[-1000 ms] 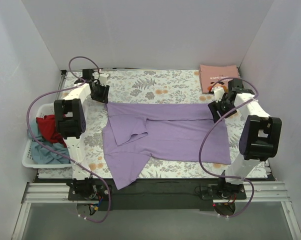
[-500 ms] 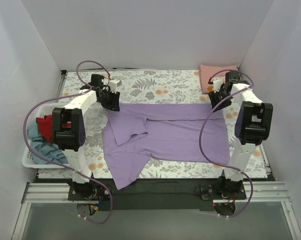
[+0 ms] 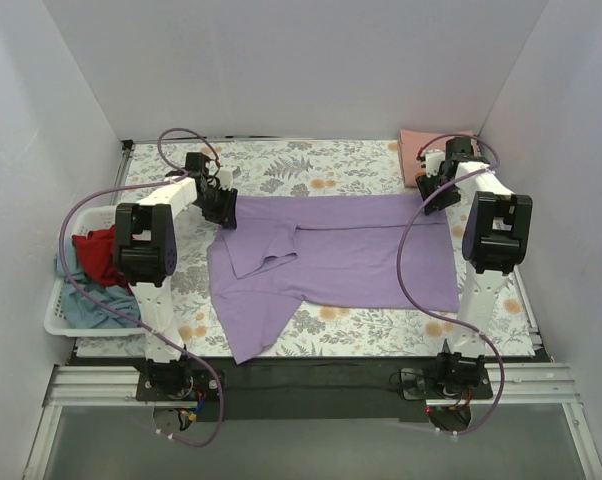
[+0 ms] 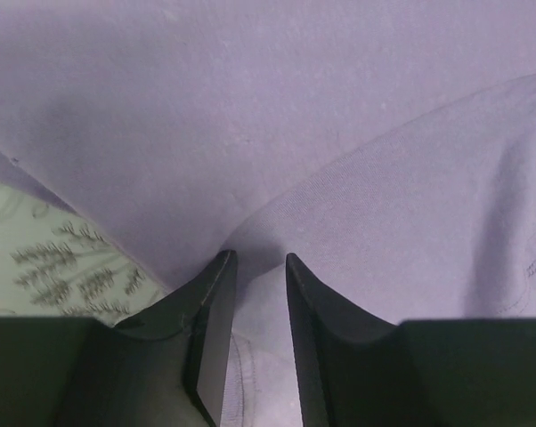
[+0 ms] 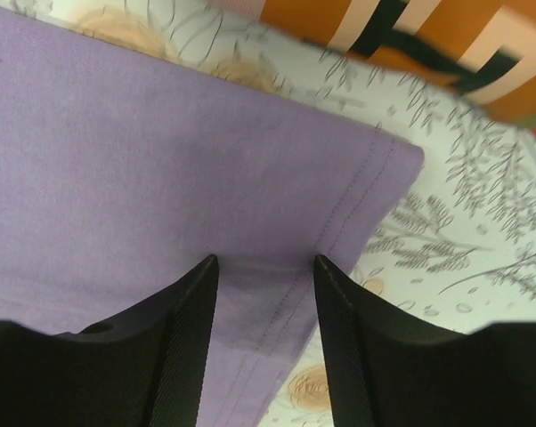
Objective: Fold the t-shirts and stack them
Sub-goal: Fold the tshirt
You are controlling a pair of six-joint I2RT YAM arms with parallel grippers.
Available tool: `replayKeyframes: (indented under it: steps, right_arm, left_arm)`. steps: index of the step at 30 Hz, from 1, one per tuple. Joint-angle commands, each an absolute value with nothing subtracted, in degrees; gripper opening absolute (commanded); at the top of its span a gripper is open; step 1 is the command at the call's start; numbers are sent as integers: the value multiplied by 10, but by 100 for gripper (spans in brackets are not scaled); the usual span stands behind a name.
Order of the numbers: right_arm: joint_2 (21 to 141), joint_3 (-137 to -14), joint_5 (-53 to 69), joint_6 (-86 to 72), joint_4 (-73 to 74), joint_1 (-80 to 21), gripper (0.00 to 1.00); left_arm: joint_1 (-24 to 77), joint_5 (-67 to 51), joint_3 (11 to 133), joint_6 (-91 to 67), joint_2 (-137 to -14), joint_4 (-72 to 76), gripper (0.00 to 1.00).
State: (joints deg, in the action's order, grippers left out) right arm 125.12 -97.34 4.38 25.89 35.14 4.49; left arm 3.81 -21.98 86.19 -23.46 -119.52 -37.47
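Note:
The lavender t-shirt point(image 3: 341, 255) lies spread flat on the floral cloth, with one sleeve folded in at the left. My left gripper point(image 3: 222, 206) is at its far left corner. In the left wrist view its fingers point(image 4: 216, 294) stand close together with a raised ridge of lavender fabric point(image 4: 339, 160) between them. My right gripper point(image 3: 437, 190) is at the far right corner. In the right wrist view its jaws are apart and its tips rest on the hemmed corner point(image 5: 357, 187). The salmon-pink t-shirt point(image 3: 421, 150) lies folded at the far right.
A white basket point(image 3: 56, 315) at the left table edge holds the red t-shirt point(image 3: 96, 255) and the grey-blue t-shirt point(image 3: 86, 305). White walls close in three sides. The purple cables loop above both arms. The pink shirt's print point(image 5: 410, 36) lies just beyond the right gripper.
The right gripper moved away from the bases toward the far edge. The lavender shirt slid with it, so its far edge lies farther back and more floral cloth shows in front.

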Motion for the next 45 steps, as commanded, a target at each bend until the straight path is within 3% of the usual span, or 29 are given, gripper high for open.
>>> replayKeyframes:
  steps: [1, 5, 7, 8, 9, 10, 14, 18, 22, 27, 40, 45]
  right_arm:
    - [1270, -1005, 46, 251, 319, 47, 55]
    - [1192, -980, 104, 277, 352, 47, 66]
    - [1121, -953, 147, 309, 381, 47, 71]
    - [1095, -940, 155, 318, 403, 47, 73]
    - [1041, -927, 163, 333, 416, 47, 78]
    - [1015, -892, 175, 361, 429, 47, 80]
    - [899, -790, 179, 446, 501, 45, 80]
    - [794, -652, 146, 524, 539, 37, 67]
    - [712, -526, 86, 579, 520, 33, 60]
    - [692, -435, 41, 609, 469, 30, 59]
    - [734, -359, 11, 616, 363, 15, 59]
    - [731, -316, 3, 625, 336, 9, 43]
  left_arm:
    - [33, -212, 899, -220, -1231, -378, 29]
    - [33, -311, 884, -173, -1129, -408, 38]
    - [33, -366, 868, -133, -1082, -433, 60]
    - [33, -384, 861, -114, -1040, -477, 63]
    - [33, -395, 853, -95, -1021, -496, 75]
    - [33, -409, 827, -69, -1001, -511, 76]
    - [33, -418, 731, 24, -891, -582, 76]
    - [39, -402, 645, 53, -815, -613, 72]
    - [40, -400, 606, 43, -770, -614, 71]
    - [44, -394, 587, 32, -744, -604, 71]
    - [44, -363, 542, 39, -737, -579, 72]
    - [52, -325, 512, 77, -729, -586, 68]
